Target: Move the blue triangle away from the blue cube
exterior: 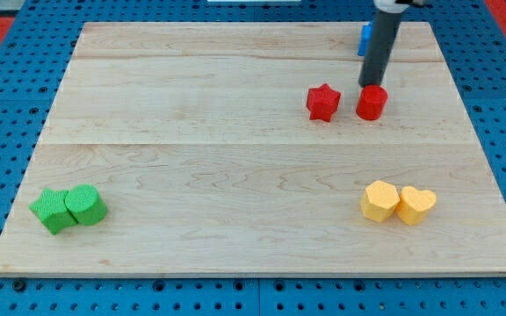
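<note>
Your tip sat just above the red cylinder; a blue block lay behind the rod, mostly hidden; no jaws here.

A red star and a red cylinder are sitting near each other on the wooden surface. Two green blocks are touching at the view's bottom left; a yellow hexagon and yellow heart are touching at bottom right.

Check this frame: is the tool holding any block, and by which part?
Nothing is held; the rod cannot grasp. My tip sits just above the red cylinder, apparently touching its top edge. A blue block shows partly behind the rod.
</note>
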### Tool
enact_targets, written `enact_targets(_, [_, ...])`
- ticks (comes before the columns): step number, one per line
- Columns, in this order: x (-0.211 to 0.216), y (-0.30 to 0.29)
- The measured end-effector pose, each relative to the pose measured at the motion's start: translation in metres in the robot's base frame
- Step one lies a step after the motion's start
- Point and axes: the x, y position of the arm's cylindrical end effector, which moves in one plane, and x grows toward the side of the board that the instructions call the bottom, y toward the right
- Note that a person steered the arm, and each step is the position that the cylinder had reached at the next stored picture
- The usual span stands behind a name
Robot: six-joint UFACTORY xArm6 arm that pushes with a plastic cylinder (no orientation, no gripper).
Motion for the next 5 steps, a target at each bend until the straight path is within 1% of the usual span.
enact_targets(1, [-0.038, 0.063])
enact_targets(2, [-0.09, 0.102])
enact_targets(3, [-0.111, 0.066])
enact_targets(4, [-0.127, 0.009])
enact_targets(5, [-0.113, -0.05])
